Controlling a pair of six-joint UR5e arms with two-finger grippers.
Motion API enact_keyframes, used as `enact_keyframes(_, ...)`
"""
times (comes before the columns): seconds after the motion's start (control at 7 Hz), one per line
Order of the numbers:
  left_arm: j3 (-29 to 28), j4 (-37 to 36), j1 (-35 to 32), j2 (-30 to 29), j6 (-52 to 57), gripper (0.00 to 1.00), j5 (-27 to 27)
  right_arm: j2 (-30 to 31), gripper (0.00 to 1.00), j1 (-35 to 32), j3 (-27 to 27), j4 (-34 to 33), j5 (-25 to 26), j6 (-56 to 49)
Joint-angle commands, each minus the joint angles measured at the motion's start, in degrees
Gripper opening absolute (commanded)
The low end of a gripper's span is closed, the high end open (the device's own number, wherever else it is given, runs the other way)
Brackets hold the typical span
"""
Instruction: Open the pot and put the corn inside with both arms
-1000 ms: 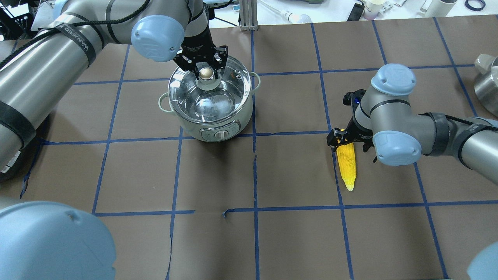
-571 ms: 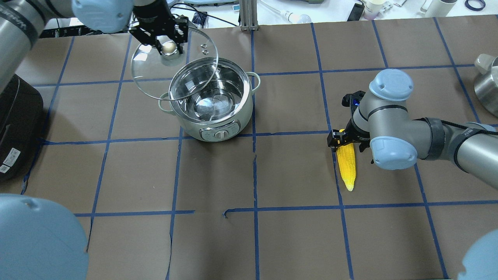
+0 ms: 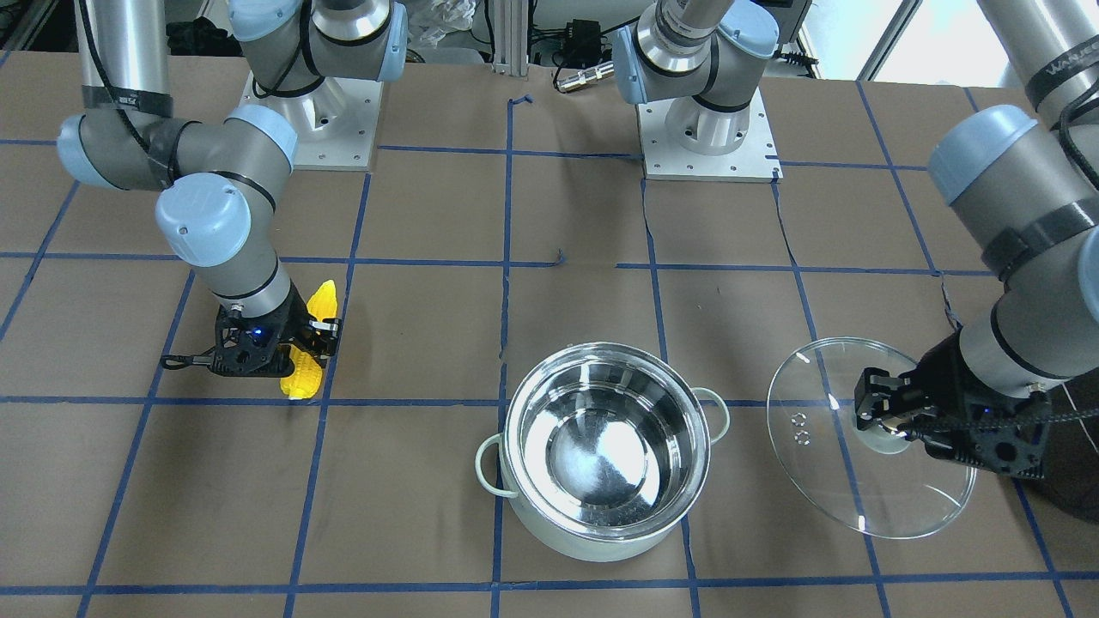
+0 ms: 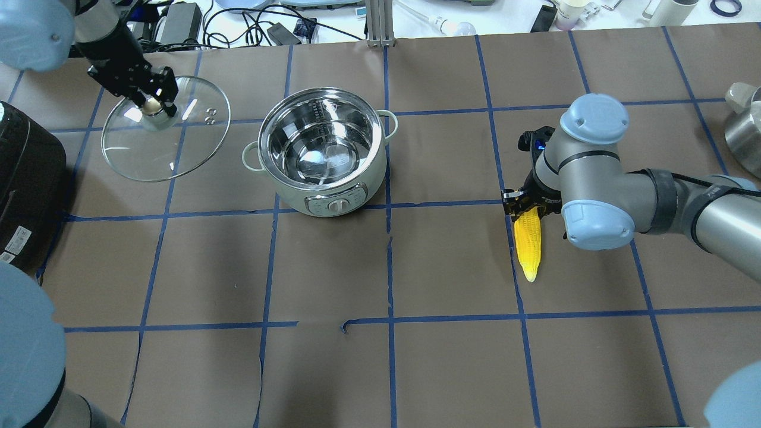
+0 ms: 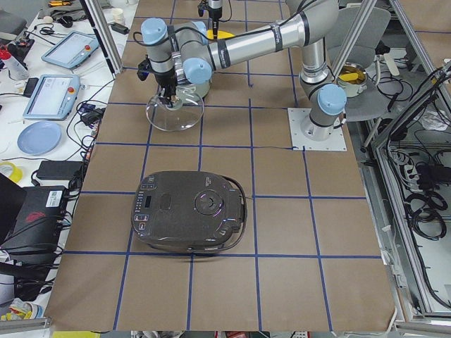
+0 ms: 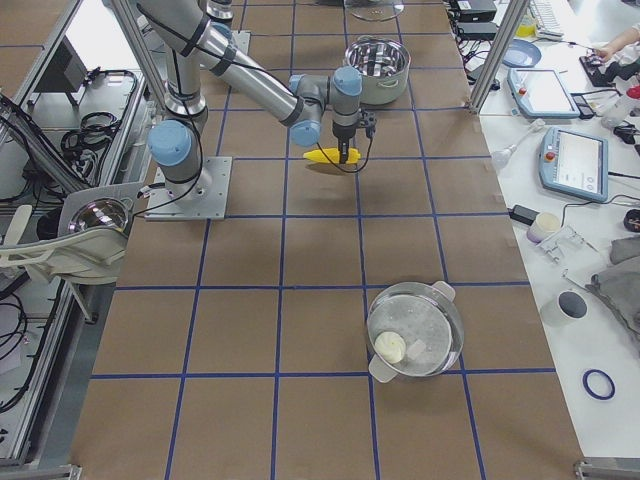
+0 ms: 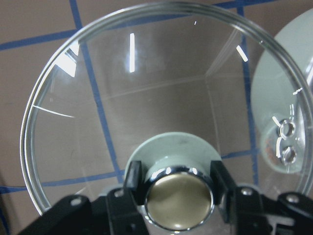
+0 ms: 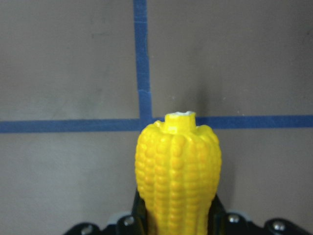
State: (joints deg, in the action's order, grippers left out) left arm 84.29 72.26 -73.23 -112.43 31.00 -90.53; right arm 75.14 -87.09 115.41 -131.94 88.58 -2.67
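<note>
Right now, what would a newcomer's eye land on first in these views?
The open, empty steel pot in the middle of the table catches the eye first. Beside it, on the overhead view's left, the left gripper holds the glass lid clear of the pot. Far off on that view's right, the right gripper is closing on the thick end of the bright yellow corn.
</note>
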Motion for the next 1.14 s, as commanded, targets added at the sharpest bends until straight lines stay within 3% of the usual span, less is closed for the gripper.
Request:
enact_keyframes(0.0,17.24,-21.89,3.96,0.45,4.85,0.00,0.62,-0.25,0.05,-6.22,-16.44,14.70,-2.68,5.19)
enact_keyframes(0.14,21.40,-24.08,4.06,0.28,4.51,0.00,0.62,-1.30,0.05,-8.95,-28.37,24.79,-4.36,9.40)
enact_keyframes(0.29,20.57,-24.19,4.06,-1.03,4.77,0.00,0.62,-6.01,0.06,-13.24,-42.15,33.16,-4.38,13.96)
enact_keyframes(0.43,20.39,-24.10,4.06,-1.74,4.68,0.00,0.62,-12.14,0.11,-17.11,-53.77,35.85,-4.38,19.93)
enact_keyframes(0.57,19.95,-23.40,4.06,-1.83,5.12,0.77,0.62,-18.30,0.09,-20.72,-63.11,35.88,-4.38,25.29)
enact_keyframes(0.71,19.34,-23.31,4.06,-1.57,5.12,1.00,0.36,-22.36,0.07,-23.80,-67.47,35.71,-4.12,28.13)
enact_keyframes(0.86,17.42,-20.61,3.80,-0.35,4.68,1.00,0.44,-23.79,0.07,-25.39,-68.12,35.01,-4.29,29.99)
enact_keyframes(1.0,13.14,-12.84,3.27,0.97,4.51,1.00,0.44,-25.29,0.07,-26.45,-68.04,32.74,-4.29,31.31)
